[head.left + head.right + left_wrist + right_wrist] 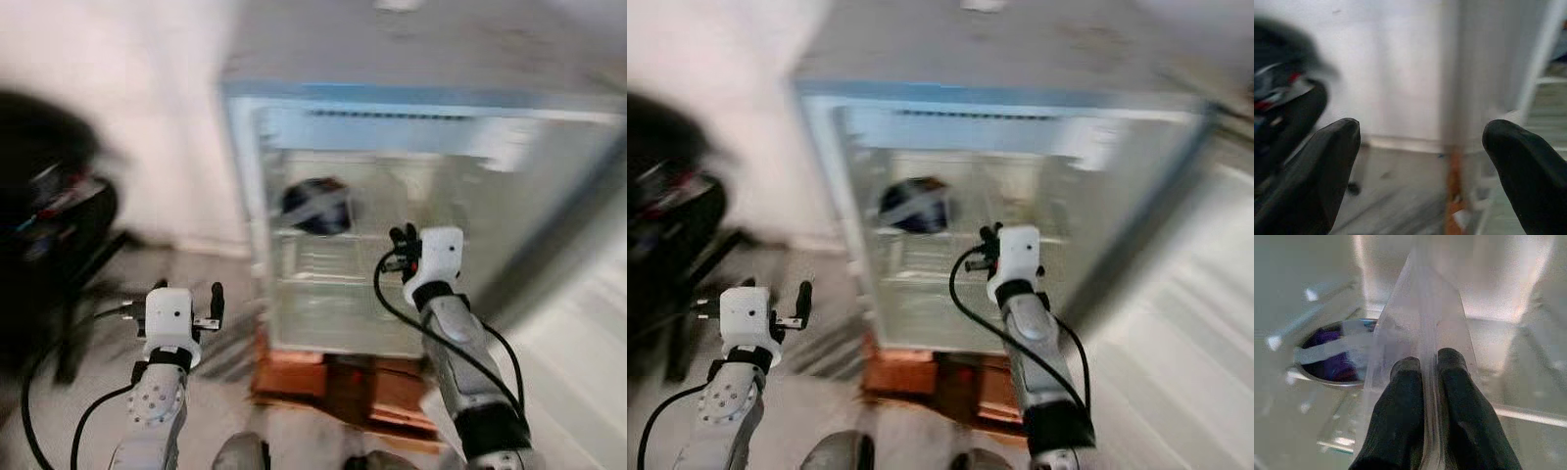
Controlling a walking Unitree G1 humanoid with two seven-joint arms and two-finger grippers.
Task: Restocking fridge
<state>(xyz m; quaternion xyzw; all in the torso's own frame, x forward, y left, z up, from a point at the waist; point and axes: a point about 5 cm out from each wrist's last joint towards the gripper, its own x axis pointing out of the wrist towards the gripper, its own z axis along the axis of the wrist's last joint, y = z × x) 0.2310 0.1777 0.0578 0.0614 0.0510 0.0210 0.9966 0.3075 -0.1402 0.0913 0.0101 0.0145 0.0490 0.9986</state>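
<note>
Right gripper (1427, 363), jaws clamped on clear plastic shelf edge (1422, 308) inside small white fridge (411, 108). Left gripper (1420, 142) jaws apart, idle. Likely repositioning shelf; next needs steady slide.

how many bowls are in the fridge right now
1. A metal bowl holding something purple sits on the upper shelf of the fridge, on its left side. The views are blurred, so other items may be hidden.

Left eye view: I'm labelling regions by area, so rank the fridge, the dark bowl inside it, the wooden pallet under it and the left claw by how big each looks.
1. fridge
2. wooden pallet
3. dark bowl
4. left claw, nearer the camera and blurred, so its rank against the bowl is unsure.
</note>
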